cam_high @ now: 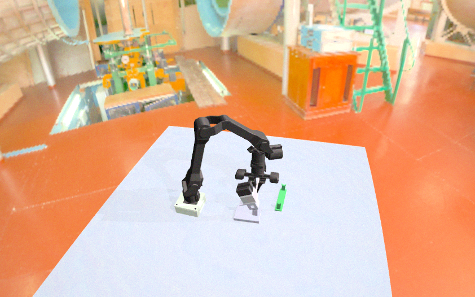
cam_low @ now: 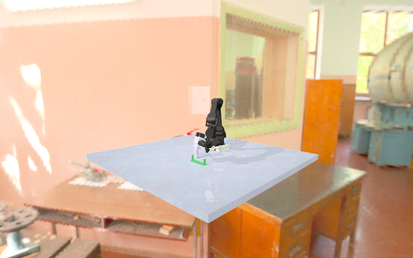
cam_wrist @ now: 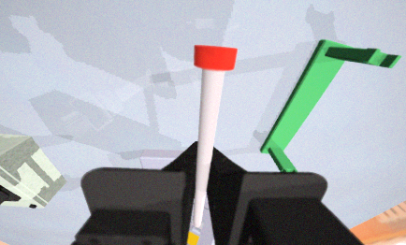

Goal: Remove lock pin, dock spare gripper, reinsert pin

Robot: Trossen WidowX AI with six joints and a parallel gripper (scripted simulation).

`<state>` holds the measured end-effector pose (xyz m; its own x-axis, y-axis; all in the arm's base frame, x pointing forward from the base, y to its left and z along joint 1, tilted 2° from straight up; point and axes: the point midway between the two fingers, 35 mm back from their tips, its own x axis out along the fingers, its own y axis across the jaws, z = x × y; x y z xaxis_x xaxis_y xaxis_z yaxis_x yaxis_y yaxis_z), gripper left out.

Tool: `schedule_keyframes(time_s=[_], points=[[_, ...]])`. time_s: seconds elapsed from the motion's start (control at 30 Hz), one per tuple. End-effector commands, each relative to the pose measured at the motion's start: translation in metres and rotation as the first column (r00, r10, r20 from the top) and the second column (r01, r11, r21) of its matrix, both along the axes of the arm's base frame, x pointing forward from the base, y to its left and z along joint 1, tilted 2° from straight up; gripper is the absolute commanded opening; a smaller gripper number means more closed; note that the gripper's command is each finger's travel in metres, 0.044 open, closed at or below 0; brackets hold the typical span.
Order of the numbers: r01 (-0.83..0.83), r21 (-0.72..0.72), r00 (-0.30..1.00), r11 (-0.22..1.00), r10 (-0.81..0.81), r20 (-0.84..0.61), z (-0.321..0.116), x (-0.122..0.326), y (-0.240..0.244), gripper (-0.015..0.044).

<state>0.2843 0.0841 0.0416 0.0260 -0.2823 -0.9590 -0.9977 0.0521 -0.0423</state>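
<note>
My gripper (cam_high: 258, 187) (cam_low: 206, 150) (cam_wrist: 200, 146) is shut on the lock pin, above the table beside the mount. The pin (cam_high: 258, 181) (cam_wrist: 210, 103) has a white shaft; its red head (cam_low: 214, 149) (cam_wrist: 215, 58) points away from the mount. Its other end is near a yellow patch low in the wrist view; whether it enters the socket is hidden. The pale lilac mount (cam_high: 246, 218) (cam_low: 196, 150) stands with a tilted upper part. The black block (cam_high: 245, 189) (cam_low: 199, 135) on top looks like the spare gripper; its spigot is not visible, so its seating is unclear.
A green rack (cam_high: 281, 200) (cam_low: 198, 162) (cam_wrist: 304, 100) with two upright posts stands on the table beside the mount, on the side away from the arm's base. The pale base block (cam_high: 189, 209) (cam_low: 223, 147) (cam_wrist: 37, 173) carries the arm.
</note>
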Motion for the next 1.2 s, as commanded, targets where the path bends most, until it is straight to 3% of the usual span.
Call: schedule_keyframes(time_s=[0.0, 1.17], points=[[-0.002, 0.001, 1.0, 1.0, 0.002, 0.001, 0.0, 0.0, -0.003, 0.0], [-0.003, 0.003, 1.0, 1.0, 0.003, -0.006, 0.001, -0.001, -0.025, 0.0]])
